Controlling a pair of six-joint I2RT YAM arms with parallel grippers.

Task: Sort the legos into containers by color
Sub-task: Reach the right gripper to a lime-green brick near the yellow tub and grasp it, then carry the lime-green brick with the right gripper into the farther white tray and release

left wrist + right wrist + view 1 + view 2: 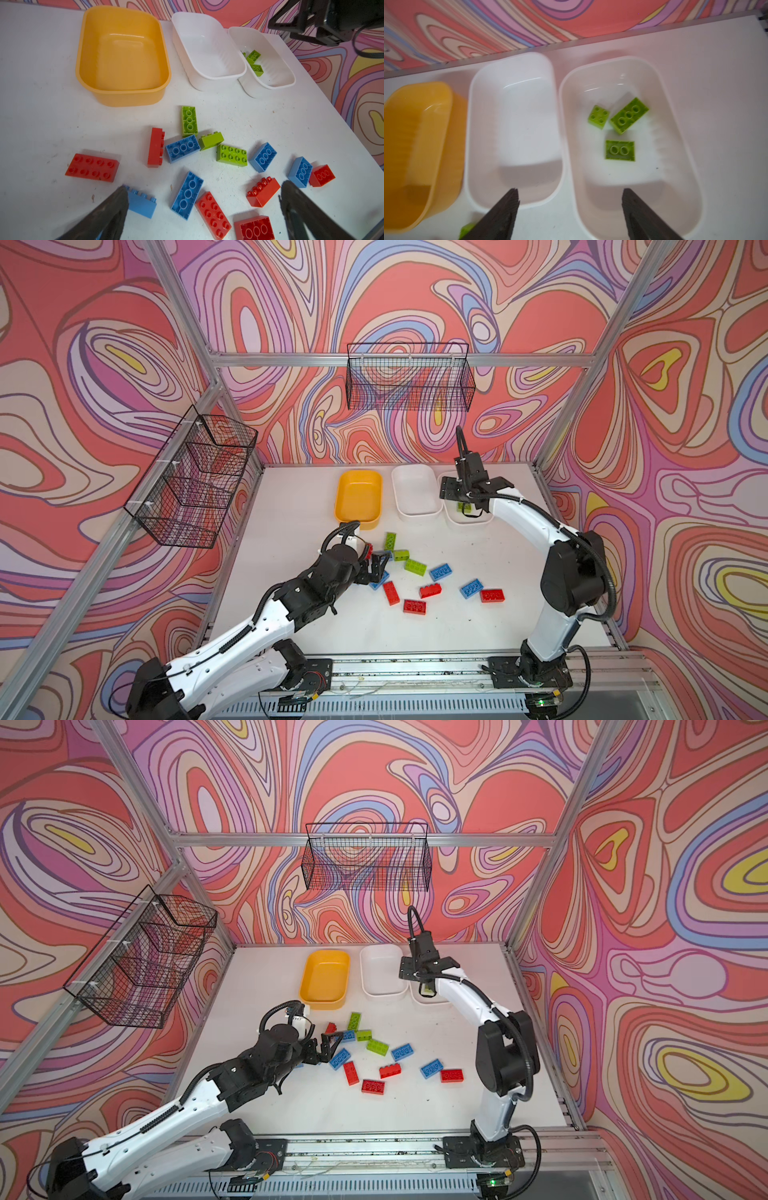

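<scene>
Scene: a white table (415,630) enclosed by swirl-patterned walls and aluminium rails, with two robot arms reaching in from the near edge.
Tubs: three stand in a row along the far edge. They are a yellow-orange tub (358,495), a middle white tub (415,489) and a right white tub (643,187). The two white tubs sit just beside each other, with their rims nearly meeting.
Sorted bricks: three lime green bricks (619,150) lie on the floor of the right white tub, toward its far half. The yellow-orange tub and the middle white tub show bare floors.
Loose bricks: red bricks (92,167), blue bricks (262,156) and loose green bricks (231,155) are scattered mid-table, in front of the tubs. Several of them touch.
Left gripper (204,188): its jaws are spread wide with nothing gripped. It sits low over the left part of the scatter, with one finger just beside a blue brick on its side (141,202).
Right gripper (570,190): its jaws are apart and hold nothing. It hovers over the near ends of the two white tubs, with one finger above each.
Open room: a broad bare strip runs between the scatter and the near rail. There is more bare table left of the yellow-orange tub and right of the right white tub, out to the table's side edges.
Overhead: black wire baskets hang on the left wall (195,481) and the back wall (409,377) — both above table level.
</scene>
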